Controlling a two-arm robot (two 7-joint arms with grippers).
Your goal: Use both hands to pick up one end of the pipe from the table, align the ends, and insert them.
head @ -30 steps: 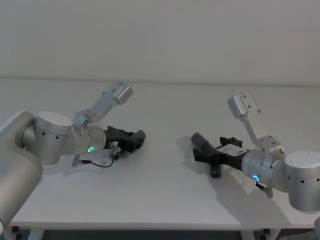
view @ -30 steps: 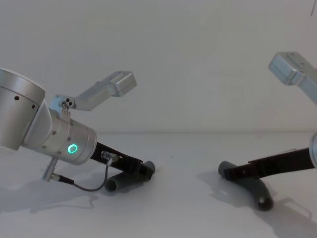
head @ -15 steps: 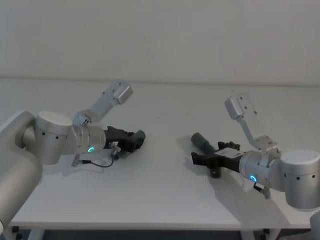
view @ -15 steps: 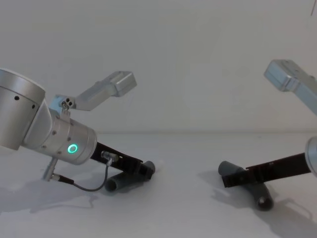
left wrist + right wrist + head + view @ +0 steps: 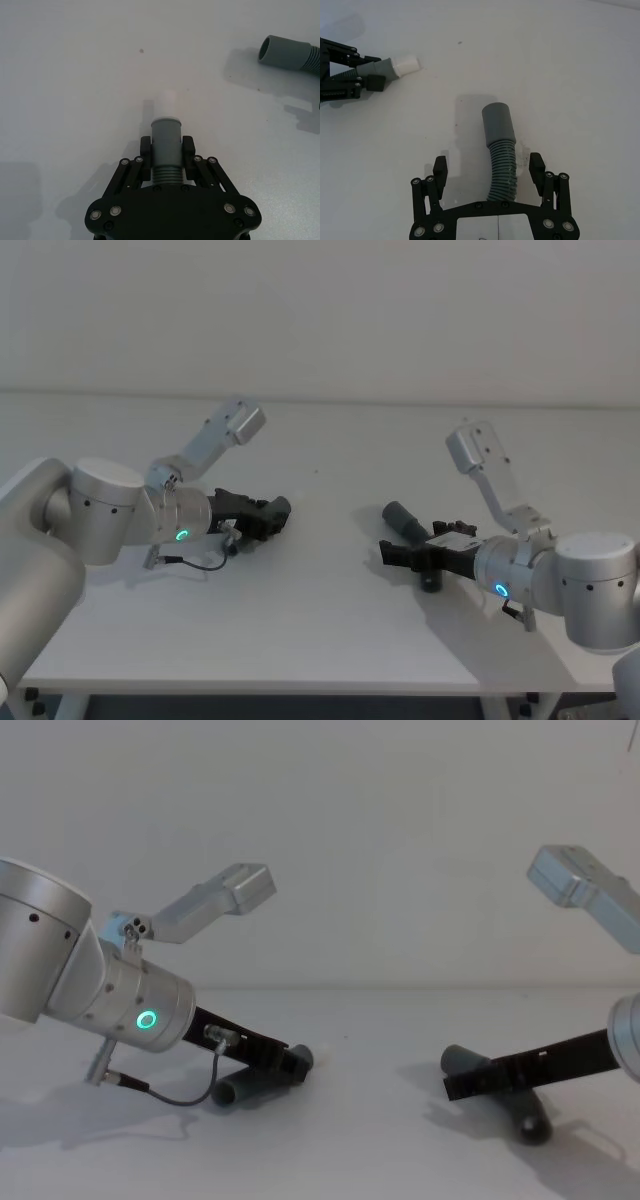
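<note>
Pipe (image 5: pixel 405 523) in two unjoined pieces, well apart on the white desk (image 5: pixel 320 640).

Spigot piece (image 5: pixel 165 134): in the desk's left half, about midway between the near and far edges, gripped by the left pincer (image 5: pixel 166 145). Its two fingers (image 5: pixel 145 149) are closed on the piece, one on each side, where the ribbed section meets the smooth grey cuff. The pale spigot tip (image 5: pixel 169 104) projects beyond them and points toward the desk's right edge. In the chest view this piece sits low at the desk surface, with its rear end trailing under the left arm.

Socket piece (image 5: pixel 498 129): in the desk's right half, lying on the surface. Its wide socket cuff (image 5: pixel 282 50) is turned toward the far edge and slightly toward the spigot piece, and its other end curves toward the near edge. The right pincer (image 5: pixel 488 161) is spread wide and straddles the ribbed section. Each finger stands clear of the hose, with bare desk showing in between, so it has hold of nothing.

Both arms reach in low over the desk from the near corners.
</note>
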